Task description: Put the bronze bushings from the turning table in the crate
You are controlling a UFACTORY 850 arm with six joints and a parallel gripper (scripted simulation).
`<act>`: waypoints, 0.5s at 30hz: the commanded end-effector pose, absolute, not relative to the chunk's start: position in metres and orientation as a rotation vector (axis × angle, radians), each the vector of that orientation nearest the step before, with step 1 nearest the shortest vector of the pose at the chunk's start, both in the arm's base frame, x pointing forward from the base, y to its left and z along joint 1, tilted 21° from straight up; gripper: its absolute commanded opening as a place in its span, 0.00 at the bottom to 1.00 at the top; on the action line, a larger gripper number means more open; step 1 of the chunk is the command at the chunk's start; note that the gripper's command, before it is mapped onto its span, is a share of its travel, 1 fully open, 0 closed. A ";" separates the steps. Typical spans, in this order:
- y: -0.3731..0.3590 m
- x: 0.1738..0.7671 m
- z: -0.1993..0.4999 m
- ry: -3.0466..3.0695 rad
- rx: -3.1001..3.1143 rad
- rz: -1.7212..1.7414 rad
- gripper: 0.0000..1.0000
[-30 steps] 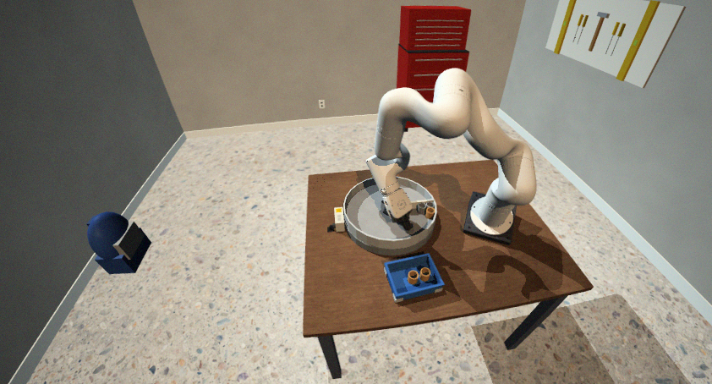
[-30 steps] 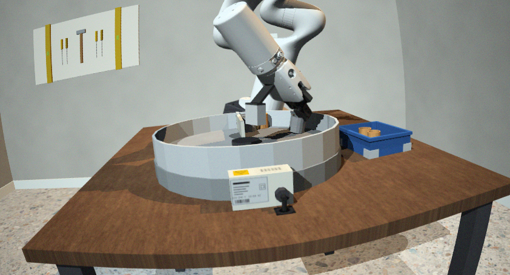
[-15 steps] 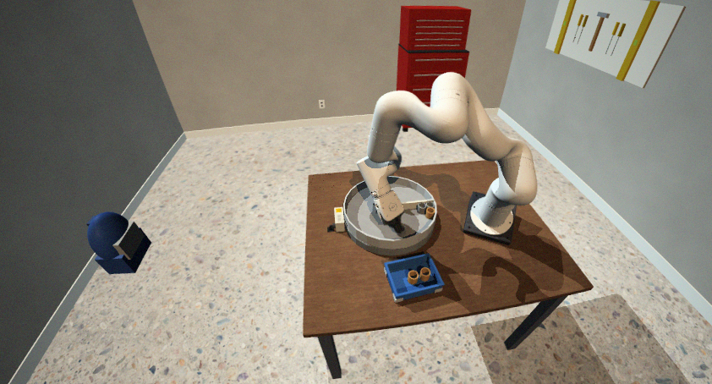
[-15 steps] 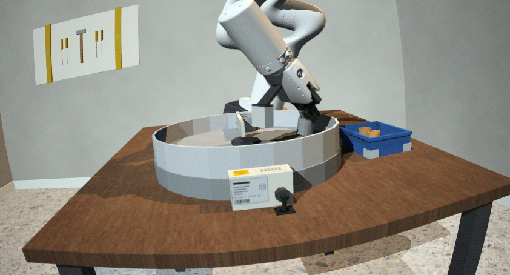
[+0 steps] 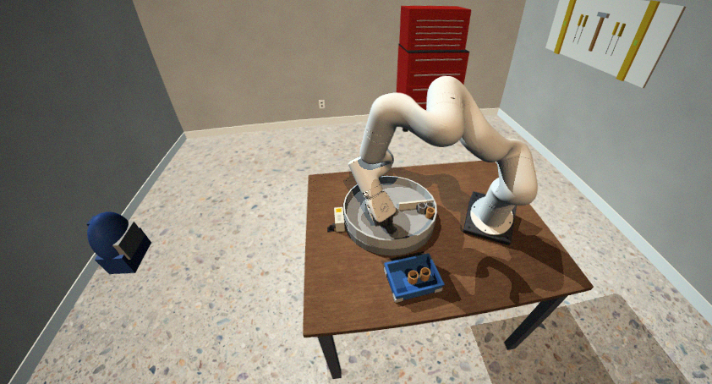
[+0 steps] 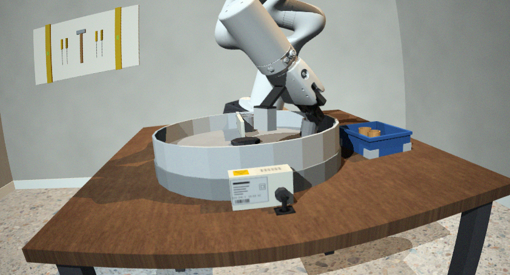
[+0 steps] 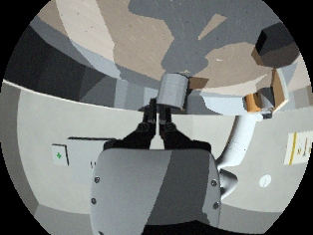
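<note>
My gripper (image 5: 389,225) (image 6: 315,117) (image 7: 157,107) is shut on the wall of a steel bushing (image 6: 308,127) (image 7: 172,91), low inside the turning table (image 5: 391,245) (image 6: 214,159), near the rim on the crate side. The arm hides this bushing in the top view. A bronze bushing (image 5: 429,213) (image 7: 253,103) stands on the turning table by the right rim, with steel bushings (image 5: 421,208) (image 7: 267,97) close beside it. Two bronze bushings (image 5: 413,277) (image 5: 424,274) (image 6: 373,132) stand in the blue crate (image 5: 420,294) (image 6: 390,145).
A cream divider (image 5: 408,205) (image 6: 240,125) (image 7: 281,90) stands next to the bushings inside the high round rim. A black hub (image 6: 245,141) (image 7: 275,46) sits at the turning table's middle. A cream box (image 5: 338,219) (image 6: 262,187) stands outside the rim.
</note>
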State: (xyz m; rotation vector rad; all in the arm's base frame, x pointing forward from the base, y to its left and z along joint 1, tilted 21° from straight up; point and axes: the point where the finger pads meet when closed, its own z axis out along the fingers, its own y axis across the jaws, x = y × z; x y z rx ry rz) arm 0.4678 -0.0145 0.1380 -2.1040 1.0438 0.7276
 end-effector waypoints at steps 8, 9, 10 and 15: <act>-0.022 0.496 0.142 1.044 -2.104 0.728 0.00; -0.023 0.500 0.142 1.044 -2.104 0.728 0.00; -0.024 0.503 0.143 1.044 -2.104 0.728 0.00; -0.025 0.505 0.143 1.044 -2.104 0.728 0.00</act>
